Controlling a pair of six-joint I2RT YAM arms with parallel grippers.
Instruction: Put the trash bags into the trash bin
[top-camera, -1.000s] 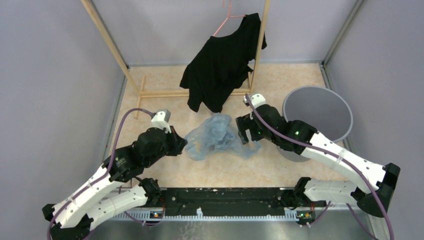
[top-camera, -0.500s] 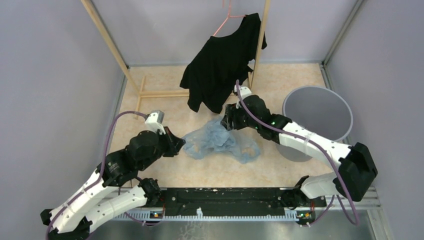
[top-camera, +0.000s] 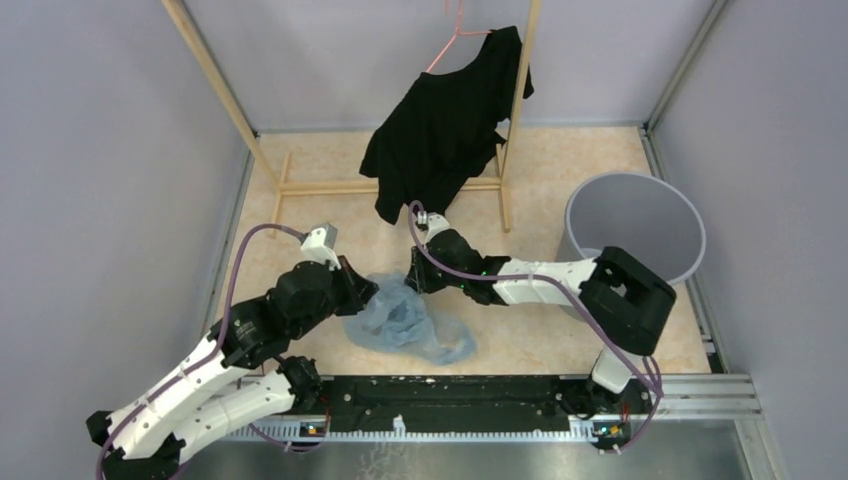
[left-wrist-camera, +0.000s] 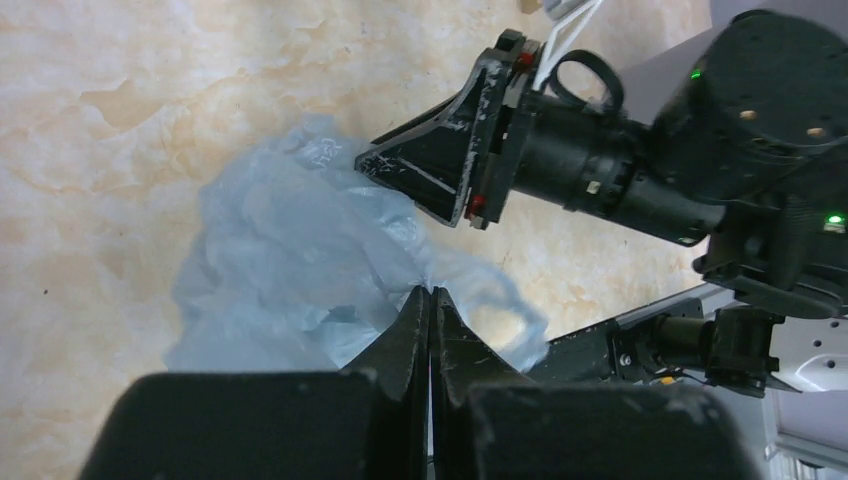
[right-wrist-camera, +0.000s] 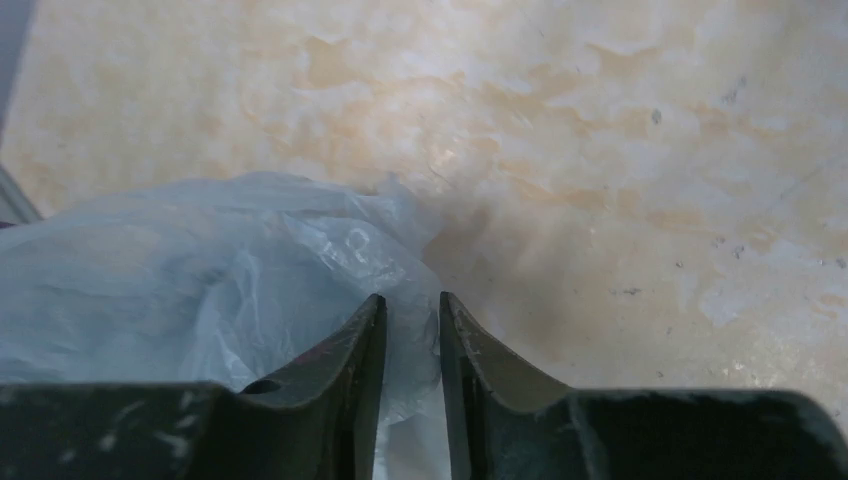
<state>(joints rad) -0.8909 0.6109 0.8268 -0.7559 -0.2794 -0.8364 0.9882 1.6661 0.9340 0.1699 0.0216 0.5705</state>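
Got the wrinkly pale blue see-through plastic trash bag (top-camera: 400, 320) lying crumpled on the marbled beige tabletop (top-camera: 570, 160), lower middle of the overhead view, well apart from the round grey plastic bin (top-camera: 640, 215) at right. Pinched tight at one fold by the left gripper (left-wrist-camera: 430, 292). Also poking in between the right gripper (right-wrist-camera: 412, 298) jaws, with only a narrow gap there.

Top cam: fixed, high behind the near edge, looks down and far, wide on the whole table (top-camera: 560, 180). Left wrist cam: close over the bag (left-wrist-camera: 290, 250), faces right past the left gripper (left-wrist-camera: 430, 292) to the right gripper (left-wrist-camera: 362, 160). Right wrist cam: closest, looks down along its own fingers at the bag's edge. All three share the bag.
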